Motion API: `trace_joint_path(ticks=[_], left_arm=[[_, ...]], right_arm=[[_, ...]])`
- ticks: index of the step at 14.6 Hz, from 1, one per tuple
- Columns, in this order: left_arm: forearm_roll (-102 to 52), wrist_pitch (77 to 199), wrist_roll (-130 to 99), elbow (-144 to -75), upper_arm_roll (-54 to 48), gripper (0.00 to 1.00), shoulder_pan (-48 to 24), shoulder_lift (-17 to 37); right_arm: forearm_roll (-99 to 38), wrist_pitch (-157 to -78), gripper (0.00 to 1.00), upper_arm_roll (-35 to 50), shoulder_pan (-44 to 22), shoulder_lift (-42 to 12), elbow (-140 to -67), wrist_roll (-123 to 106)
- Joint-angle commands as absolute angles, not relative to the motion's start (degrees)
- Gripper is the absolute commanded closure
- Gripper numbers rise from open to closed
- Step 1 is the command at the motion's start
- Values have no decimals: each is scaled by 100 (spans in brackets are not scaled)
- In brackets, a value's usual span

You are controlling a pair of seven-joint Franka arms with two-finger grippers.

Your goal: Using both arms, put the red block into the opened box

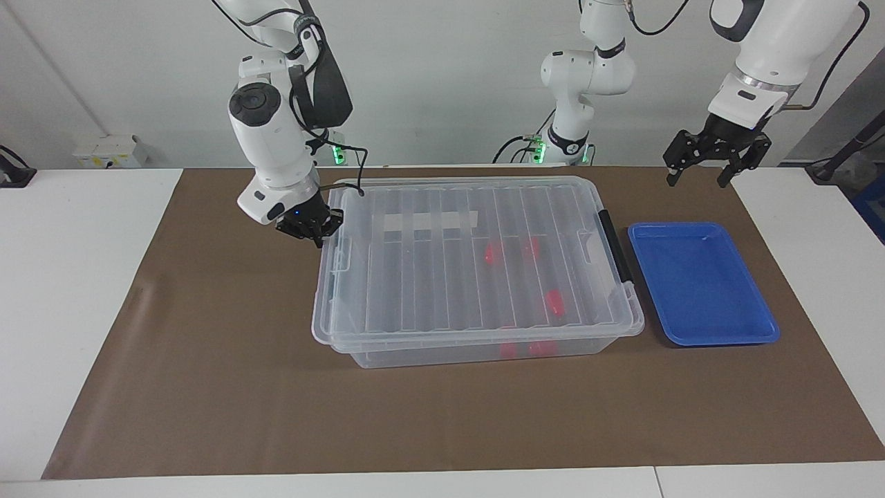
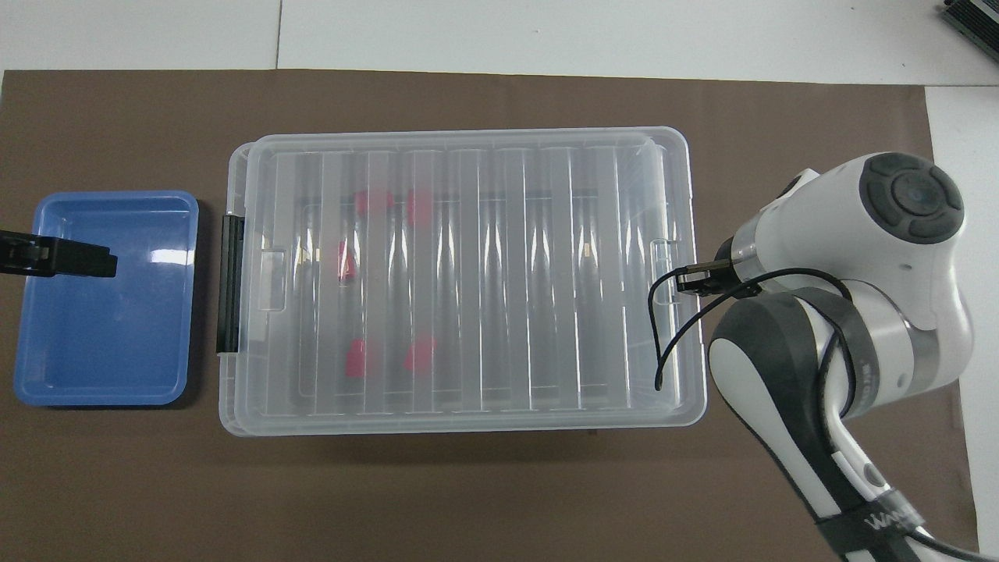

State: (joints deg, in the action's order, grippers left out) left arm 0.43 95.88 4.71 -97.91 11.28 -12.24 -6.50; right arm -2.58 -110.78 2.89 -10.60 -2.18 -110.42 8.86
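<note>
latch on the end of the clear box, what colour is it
Black. The latch on the box shows best in the overhead view.

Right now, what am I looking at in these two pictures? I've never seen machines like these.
Two white robot arms work at a table. One picture faces them from across it; the other looks steeply down from their own end. On the brown mat sits a clear storage bin with its ribbed lid on; red blocks show through it. Beside it lies an empty blue tray. The right gripper, shut, is at the lid's end and holds nothing I can see. The left gripper waits open in the air, near the tray.
</note>
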Motion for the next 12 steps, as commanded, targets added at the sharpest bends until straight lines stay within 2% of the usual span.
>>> trace_joint_path(ticks=[1, 12], left_arm=[[158, 9483, 439, -9756, 1178, 0, -1274, -729], [150, 9501, 422, -9809, 1160, 0, -1266, -773]], right_arm=[[-378, -11039, 100, 308, -1142, -35, -11224, 1028], [-369, -11013, 100, 246, -924, 44, -11048, 1055]])
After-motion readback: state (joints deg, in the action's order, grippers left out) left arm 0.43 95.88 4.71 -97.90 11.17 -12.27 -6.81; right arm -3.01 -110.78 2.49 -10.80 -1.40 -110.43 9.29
